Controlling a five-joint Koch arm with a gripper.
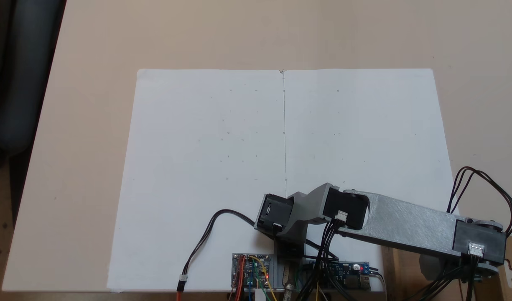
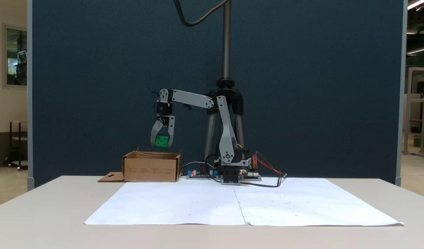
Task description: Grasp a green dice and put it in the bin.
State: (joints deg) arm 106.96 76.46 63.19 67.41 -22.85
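Green dice [image 2: 162,140] – held off the table, pinched between the two grey jaws of the gripper [image 2: 162,143], hanging above the bin [image 2: 151,168] w/ a clear air gap under it. Claw points down; jaws closed onto the cube's sides, one pip face toward the camera.

Risks (judgement):
- Dice looks roughly over the box opening from the front fixed view, but depth can't be read from that angle. If the claw sits too far fwd or back, release lands it on a wall or outside.
- Drop from this height: hard plastic cube w/ rounded edges will likely bounce on stiff cardboard and could hop over the low walls. Lowering first would cut that.
- Smooth plastic on smooth printed jaws – thin grip, may slip early if the arm jerks.
- Box is light; a knock from the claw would shove it.

Materials/shapes:
- Dice: small bright green cube, glossy, recessed pips same colour.
- Bin: brown corrugated cardboard, shallow rectangle, flaps up; one flap lies flat at its left w/ a hang-hole cutout.
- Arm [image 1: 406,225]: matte grey printed links, black servo blocks, black cable bundles.
- White paper sheets [image 1: 239,146], two side by side, seam down the middle, on a beige table [image 1: 92,62].
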